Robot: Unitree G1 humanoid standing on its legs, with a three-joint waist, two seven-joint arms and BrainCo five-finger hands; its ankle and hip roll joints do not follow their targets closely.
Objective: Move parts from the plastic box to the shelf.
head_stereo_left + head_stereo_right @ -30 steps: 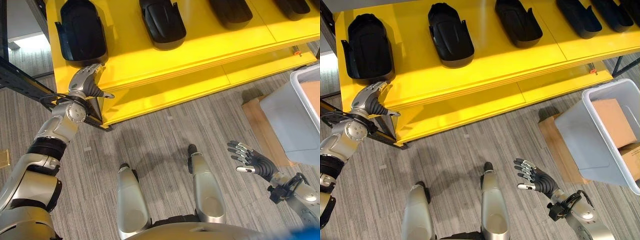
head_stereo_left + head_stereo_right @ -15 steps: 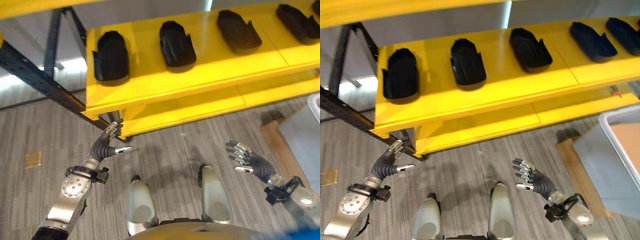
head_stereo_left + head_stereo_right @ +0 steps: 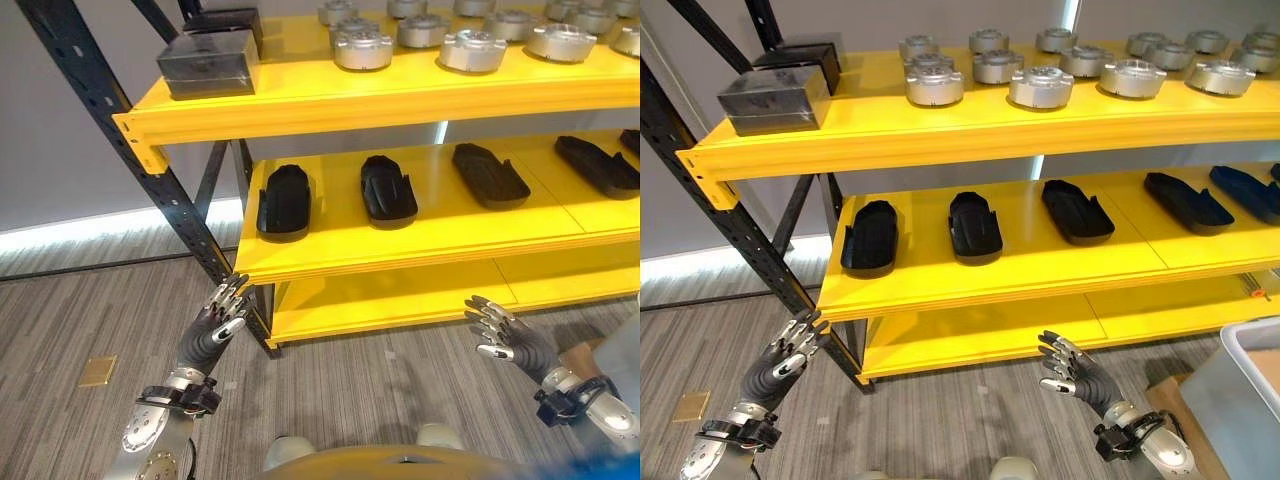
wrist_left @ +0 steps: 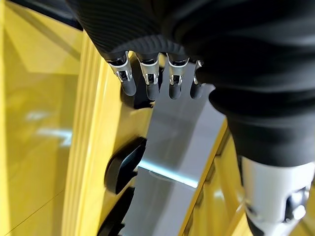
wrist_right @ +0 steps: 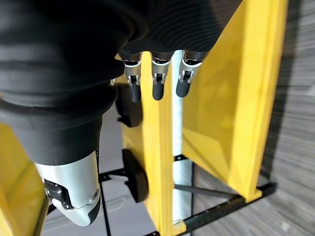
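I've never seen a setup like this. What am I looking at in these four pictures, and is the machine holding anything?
It is a two-armed humanoid robot. Two pictures come from a stereo camera on its head, looking at a yellow shelf. The other two come from cameras on its wrists, looking along each hand from close up. The left hand and right hand hang in front of the shelf with fingers straight, holding nothing. The middle shelf board carries a row of black molded parts. The top board carries round silver metal parts and dark metal blocks. At the lower right is the corner of a pale plastic box.
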